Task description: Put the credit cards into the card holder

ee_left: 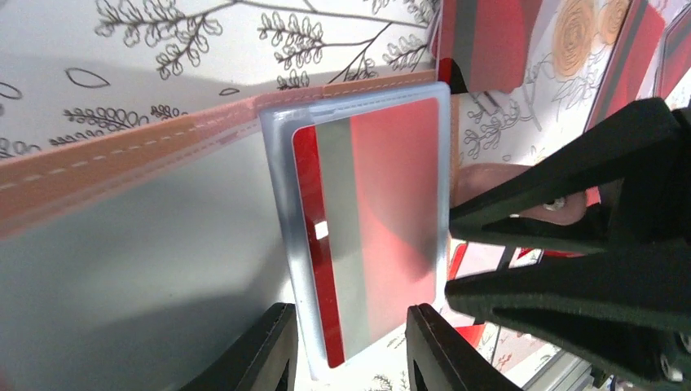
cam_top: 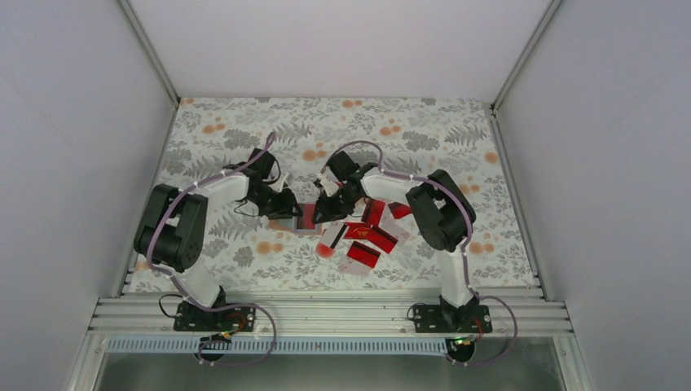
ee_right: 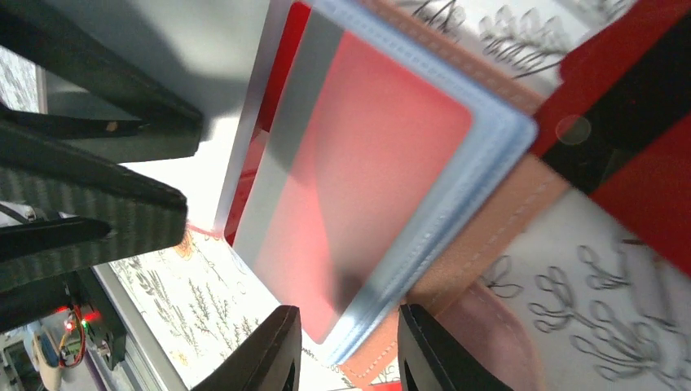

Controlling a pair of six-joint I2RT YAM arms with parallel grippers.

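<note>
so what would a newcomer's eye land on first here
The left gripper and right gripper meet nose to nose mid-table over the open card holder. In both wrist views a red card with a grey stripe sits inside its clear sleeve. Loose red cards lie scattered beside the right arm on the floral cloth.

One card holder (cam_top: 297, 221), one red card (ee_left: 383, 220) in its sleeve, roughly six loose credit cards (cam_top: 371, 236) at its four o'clock, two arms (cam_top: 183, 224).
</note>
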